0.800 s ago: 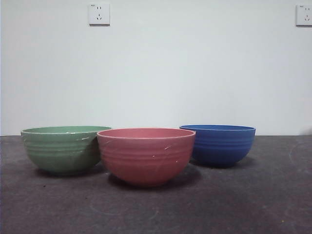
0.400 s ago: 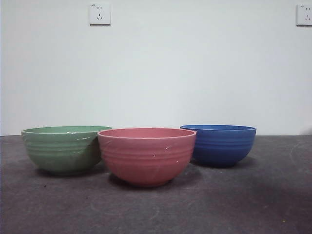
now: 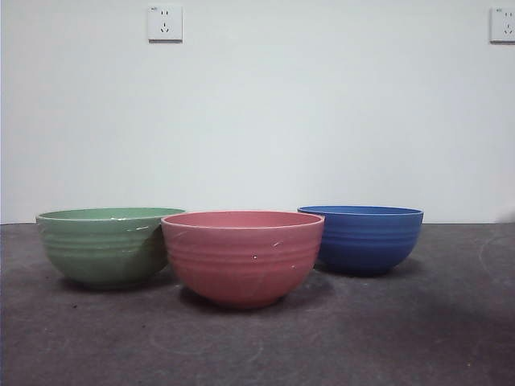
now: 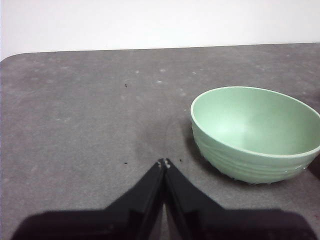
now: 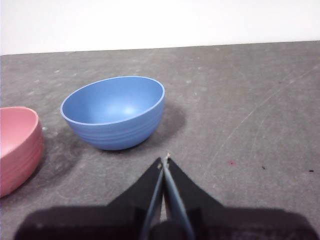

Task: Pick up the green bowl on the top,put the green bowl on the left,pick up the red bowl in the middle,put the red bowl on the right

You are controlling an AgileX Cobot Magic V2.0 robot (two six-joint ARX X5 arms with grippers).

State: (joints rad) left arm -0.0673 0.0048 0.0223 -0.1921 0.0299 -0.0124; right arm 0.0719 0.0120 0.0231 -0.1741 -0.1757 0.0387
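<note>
Three bowls stand apart and upright on the table. The green bowl (image 3: 107, 245) is on the left of the front view, and the left wrist view shows it (image 4: 252, 132) empty. The red bowl (image 3: 242, 256) stands in the middle, nearest the camera; a part of it (image 5: 17, 145) shows at the edge of the right wrist view. My left gripper (image 4: 163, 162) is shut and empty, hovering above bare table beside the green bowl. My right gripper (image 5: 165, 159) is shut and empty, just short of the blue bowl. Neither arm shows in the front view.
A blue bowl (image 3: 362, 238) stands at the right and a little farther back, also seen empty (image 5: 115, 111) from the right wrist. The dark grey table (image 3: 418, 330) meets a white wall with two sockets (image 3: 164, 22).
</note>
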